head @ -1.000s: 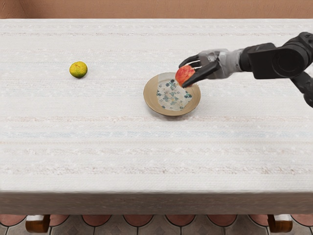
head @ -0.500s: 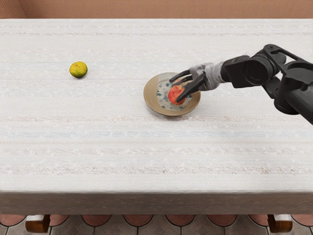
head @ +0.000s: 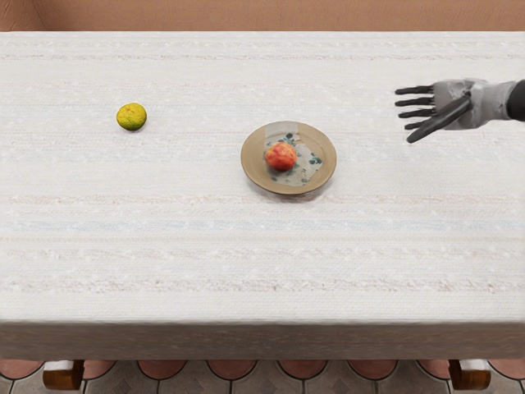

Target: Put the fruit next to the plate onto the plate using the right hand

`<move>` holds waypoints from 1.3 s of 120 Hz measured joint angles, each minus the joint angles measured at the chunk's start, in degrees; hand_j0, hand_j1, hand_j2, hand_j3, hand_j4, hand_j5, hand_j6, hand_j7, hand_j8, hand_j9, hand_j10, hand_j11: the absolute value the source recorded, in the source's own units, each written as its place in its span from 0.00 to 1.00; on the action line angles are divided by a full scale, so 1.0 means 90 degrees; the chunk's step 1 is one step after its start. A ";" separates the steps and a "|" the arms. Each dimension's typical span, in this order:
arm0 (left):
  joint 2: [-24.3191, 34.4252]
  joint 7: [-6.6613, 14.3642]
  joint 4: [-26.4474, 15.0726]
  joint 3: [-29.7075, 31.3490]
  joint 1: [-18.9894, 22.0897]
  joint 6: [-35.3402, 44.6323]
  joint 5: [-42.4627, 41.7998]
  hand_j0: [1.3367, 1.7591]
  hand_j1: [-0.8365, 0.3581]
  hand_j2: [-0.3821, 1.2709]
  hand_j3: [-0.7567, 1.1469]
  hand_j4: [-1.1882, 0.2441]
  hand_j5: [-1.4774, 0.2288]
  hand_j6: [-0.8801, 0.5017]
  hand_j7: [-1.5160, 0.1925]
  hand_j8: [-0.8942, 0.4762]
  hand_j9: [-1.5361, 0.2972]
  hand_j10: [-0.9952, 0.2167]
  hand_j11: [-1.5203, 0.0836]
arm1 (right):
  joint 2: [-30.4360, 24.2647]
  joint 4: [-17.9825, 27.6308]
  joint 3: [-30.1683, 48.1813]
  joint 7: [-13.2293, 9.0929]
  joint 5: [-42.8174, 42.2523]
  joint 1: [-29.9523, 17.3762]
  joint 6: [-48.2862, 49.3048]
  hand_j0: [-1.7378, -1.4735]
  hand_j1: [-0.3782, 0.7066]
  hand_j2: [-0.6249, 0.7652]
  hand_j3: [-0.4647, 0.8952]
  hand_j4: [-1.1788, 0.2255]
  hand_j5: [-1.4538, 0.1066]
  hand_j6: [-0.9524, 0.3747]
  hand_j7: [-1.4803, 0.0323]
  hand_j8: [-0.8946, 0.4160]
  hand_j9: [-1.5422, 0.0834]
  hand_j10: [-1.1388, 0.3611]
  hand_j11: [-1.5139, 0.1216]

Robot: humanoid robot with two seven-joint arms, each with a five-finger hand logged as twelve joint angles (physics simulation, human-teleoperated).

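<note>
A long table (head: pixel 164 246) with a pale, faintly striped top fills almost the whole view. Its far edge meets a brown wall (head: pixel 262 15) along the top of the picture. Its near edge runs across the bottom, with reddish floor tiles (head: pixel 246 369) and a wooden leg (head: pixel 63 374) at each corner below it. The plate (head: pixel 248 160) sits a little right of the table's middle, well away from every edge, with open tabletop on all sides, widest toward the left. The red fruit (head: pixel 281 155) lies on the plate's patterned centre, slightly left of the middle and inside the rim. A yellow-green fruit (head: pixel 131 116) sits alone on the tabletop, well to the left of the plate and a little farther back. The stretch of tabletop between the plate and the right edge is open. The right hand (head: pixel 443 107) reaches in from the right edge over the far right part of the table, well apart from the plate. Its dark fingers (head: pixel 414 90) are spread and point left, the thumb slants down and left, and it holds nothing; how high it hangs over the top cannot be told
</note>
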 joint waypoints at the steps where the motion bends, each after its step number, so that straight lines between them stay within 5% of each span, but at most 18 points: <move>1: 0.0000 0.0000 0.0000 0.0000 0.0000 0.0000 0.0000 0.76 0.99 0.23 0.40 0.83 0.87 0.64 0.89 0.65 0.84 0.82 0.95 | -0.0038 0.0001 0.0003 0.0000 0.0014 -0.0019 0.0010 0.30 0.07 0.46 0.34 0.82 0.89 0.70 0.94 0.66 0.91 0.74 0.89; 31: 0.0000 -0.0008 0.0016 -0.0001 -0.0068 0.0000 0.0000 0.76 0.99 0.23 0.40 0.83 0.87 0.64 0.89 0.65 0.84 0.82 0.95 | -0.0458 0.0019 0.0037 0.0000 0.0177 -0.0317 0.0123 0.30 0.04 0.45 0.34 0.83 0.92 0.71 0.97 0.68 0.94 0.75 0.91; 156: 0.0000 -0.0081 0.0083 0.0351 -0.0161 -0.0001 0.0446 0.76 0.99 0.23 0.40 0.83 0.87 0.64 0.89 0.65 0.84 0.82 0.95 | -0.0423 0.0232 0.0043 0.0000 0.0245 -0.0354 0.0134 0.30 0.03 0.45 0.34 0.84 0.93 0.72 0.98 0.68 0.95 0.76 0.93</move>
